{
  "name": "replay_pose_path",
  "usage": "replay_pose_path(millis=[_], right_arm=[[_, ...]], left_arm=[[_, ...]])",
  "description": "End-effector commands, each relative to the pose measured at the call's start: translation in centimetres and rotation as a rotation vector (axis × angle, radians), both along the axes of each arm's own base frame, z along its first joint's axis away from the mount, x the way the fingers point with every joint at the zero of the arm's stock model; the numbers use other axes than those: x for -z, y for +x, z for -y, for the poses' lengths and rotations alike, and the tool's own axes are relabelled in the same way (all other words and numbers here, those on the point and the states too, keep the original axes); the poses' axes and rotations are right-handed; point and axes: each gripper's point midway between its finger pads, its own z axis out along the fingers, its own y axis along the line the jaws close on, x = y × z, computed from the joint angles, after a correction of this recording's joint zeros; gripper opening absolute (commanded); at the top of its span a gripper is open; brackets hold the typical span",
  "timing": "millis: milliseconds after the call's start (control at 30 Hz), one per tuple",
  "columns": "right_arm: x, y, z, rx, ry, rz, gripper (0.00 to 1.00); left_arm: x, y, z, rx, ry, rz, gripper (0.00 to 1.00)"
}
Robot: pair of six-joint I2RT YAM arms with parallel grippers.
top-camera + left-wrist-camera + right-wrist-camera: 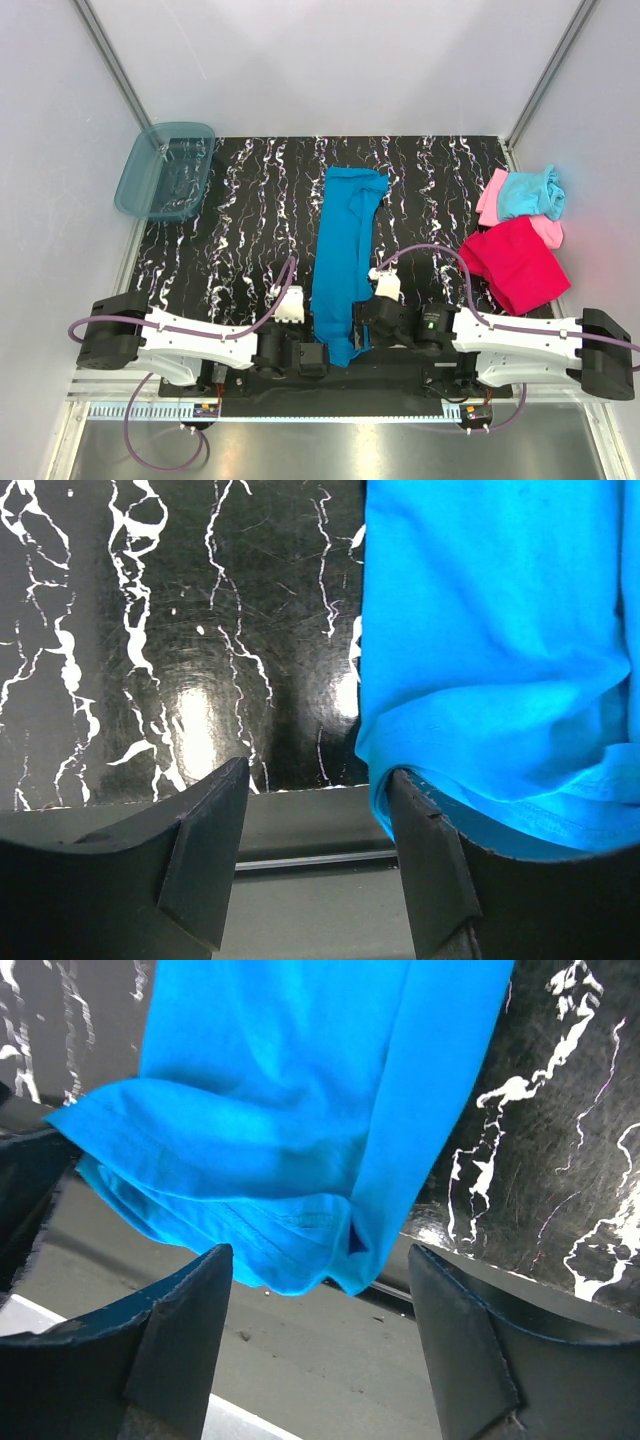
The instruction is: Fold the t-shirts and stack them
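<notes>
- We've got the blue t-shirt (345,255) in the centre of the top view, folded into a long narrow strip; it runs from the upper middle of the table (240,230) down to the bottom edge, and its lower hem hangs past that edge
- The left gripper (318,780) sits at the strip's lower left; its jaws stand apart with nothing between them; in the left wrist view the hem lies against the finger on the right of the frame
- The right gripper (320,1260) sits at the strip's lower right, jaws wide apart; a hem corner dangles between the fingers, unpinched
- Over at the right of the top view lies the magenta-red t-shirt (515,262); the light pink t-shirt (490,197) and the aqua t-shirt (530,192) are heaped just above it, touching
- Upper left, we see the teal bin (165,170) overhanging the table's corner
</notes>
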Motion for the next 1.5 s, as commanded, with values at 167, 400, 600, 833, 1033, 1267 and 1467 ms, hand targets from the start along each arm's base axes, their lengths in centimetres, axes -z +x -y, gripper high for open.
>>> replay_pose_path(millis=[167,400,600,833,1033,1267,1467], right_arm=[[-7.9,3.9,-0.9,0.052,0.053,0.218,0.80],[-9.4,7.0,0.5,0.134,0.019,0.266,0.82],[-10.4,11.0,2.4,0.222,0.003,0.293,0.84],[-8.0,10.6,1.5,0.209,0.025,0.205,0.84],[-4.2,8.1,3.1,0.243,0.043,0.104,0.84],[-1.6,6.1,4.4,0.268,0.060,0.035,0.83],[-0.9,5.8,4.3,0.251,0.048,0.020,0.82]], left_arm=[[-3.5,1.7,0.2,-0.036,-0.063,0.117,0.61],[-9.2,3.2,0.4,-0.035,-0.156,0.240,0.59],[-9.1,2.7,1.0,-0.014,-0.155,0.222,0.55],[-6.5,2.0,0.5,-0.029,-0.131,0.181,0.55],[-4.9,2.1,-0.2,-0.050,-0.111,0.185,0.56],[-2.3,1.4,1.3,0.004,-0.206,0.139,0.62],[-1.7,0.6,3.5,0.119,-0.378,0.110,0.62]])
